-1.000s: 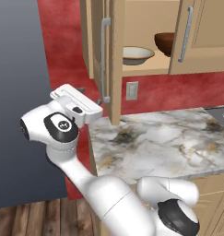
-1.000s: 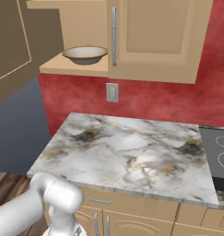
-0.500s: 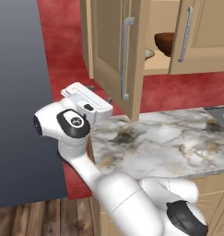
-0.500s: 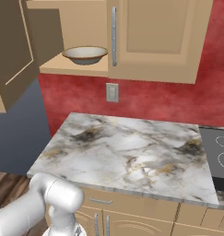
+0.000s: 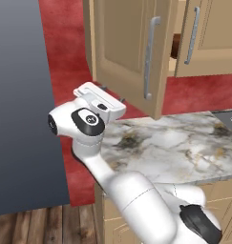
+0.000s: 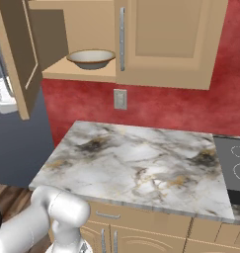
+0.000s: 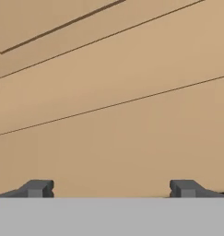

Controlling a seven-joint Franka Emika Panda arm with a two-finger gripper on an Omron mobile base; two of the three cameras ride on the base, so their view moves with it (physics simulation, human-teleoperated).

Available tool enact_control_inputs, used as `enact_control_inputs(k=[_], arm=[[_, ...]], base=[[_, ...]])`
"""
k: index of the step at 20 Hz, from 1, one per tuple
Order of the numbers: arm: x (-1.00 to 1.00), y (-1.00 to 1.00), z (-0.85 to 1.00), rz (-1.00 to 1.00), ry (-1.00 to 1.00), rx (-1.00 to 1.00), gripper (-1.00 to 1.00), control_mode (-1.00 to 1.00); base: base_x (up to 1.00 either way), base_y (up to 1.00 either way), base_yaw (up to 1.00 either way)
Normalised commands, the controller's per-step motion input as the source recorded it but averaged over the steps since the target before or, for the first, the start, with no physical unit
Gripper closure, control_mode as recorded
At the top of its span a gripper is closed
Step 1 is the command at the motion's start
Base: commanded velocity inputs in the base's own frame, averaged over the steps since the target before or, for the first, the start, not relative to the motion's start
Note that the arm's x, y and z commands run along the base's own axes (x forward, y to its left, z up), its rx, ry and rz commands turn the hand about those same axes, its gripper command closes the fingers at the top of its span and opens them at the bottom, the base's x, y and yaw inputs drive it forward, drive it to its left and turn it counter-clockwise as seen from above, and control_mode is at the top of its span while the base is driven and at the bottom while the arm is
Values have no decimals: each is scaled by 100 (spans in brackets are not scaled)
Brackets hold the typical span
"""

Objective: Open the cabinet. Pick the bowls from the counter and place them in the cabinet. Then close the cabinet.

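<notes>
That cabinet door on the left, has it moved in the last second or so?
Yes. The left cabinet door has swung further towards shut, with the open tool following behind it, holding nothing. The cream bowl sits unmoved on the shelf, and the right door stayed closed.

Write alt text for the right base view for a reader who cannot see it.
A tan wall cabinet has its left door swung partly open, showing a cream-white bowl on its inner shelf. Below it lies a white-grey marble counter, with a wall outlet on the red wall behind.
</notes>
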Motion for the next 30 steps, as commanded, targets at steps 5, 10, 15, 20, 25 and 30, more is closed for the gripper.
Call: enact_control_inputs(k=[5,10,15,20,25,30], arm=[[27,-26,0,0,-4,0,-100,-100],[33,-21,2,0,-5,0,-100,-100],[41,-10,24,1,-7,0,-100,-100],[42,-7,27,0,-6,0,-100,-100],[44,-5,20,0,-5,0,-100,-100],[47,-7,20,4,-5,0,-100,-100]], base=[[0,0,0],[0,0,0],[0,0,0],[0,0,0],[0,0,0],[0,0,0]])
